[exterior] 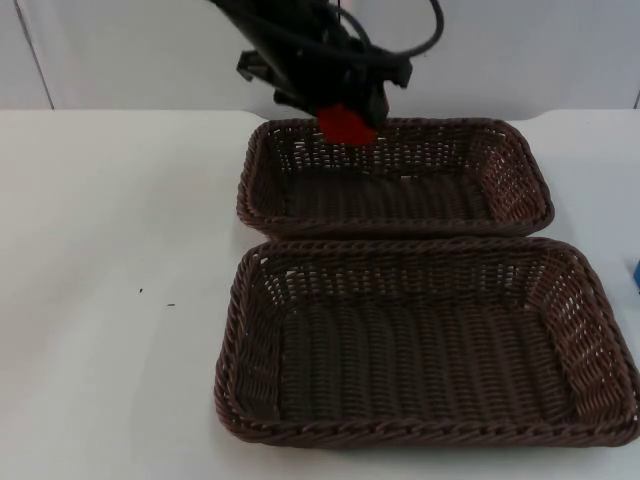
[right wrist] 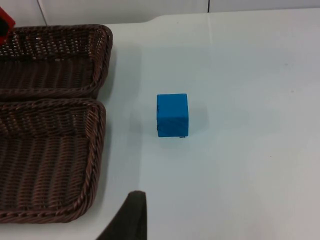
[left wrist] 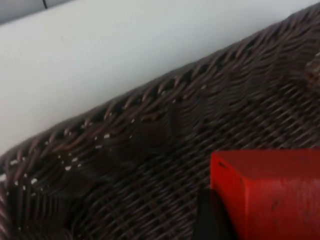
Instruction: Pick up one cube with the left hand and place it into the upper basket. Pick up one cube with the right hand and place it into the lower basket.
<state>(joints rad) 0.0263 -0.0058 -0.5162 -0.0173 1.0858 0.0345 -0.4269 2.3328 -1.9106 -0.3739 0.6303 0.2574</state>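
My left gripper (exterior: pixel 346 112) is shut on a red cube (exterior: pixel 346 124) and holds it just above the far rim of the upper basket (exterior: pixel 262 172). In the left wrist view the red cube (left wrist: pixel 270 192) hangs over that basket's woven inner wall (left wrist: pixel 150 145), with a black fingertip (left wrist: pixel 206 220) against its side. The lower basket (exterior: pixel 420 432) lies nearer, with nothing in it. A blue cube (right wrist: pixel 172 115) sits on the white table to the right of both baskets, a little ahead of my right gripper (right wrist: pixel 130 220), which waits. At the right edge of the top view a sliver of the blue cube (exterior: pixel 636 275) shows.
The two brown wicker baskets lie side by side, their long rims almost touching (exterior: pixel 400 236). White table spreads to the left of them (exterior: pixel 110 290). The grey partition wall (exterior: pixel 520 50) stands right behind the upper basket.
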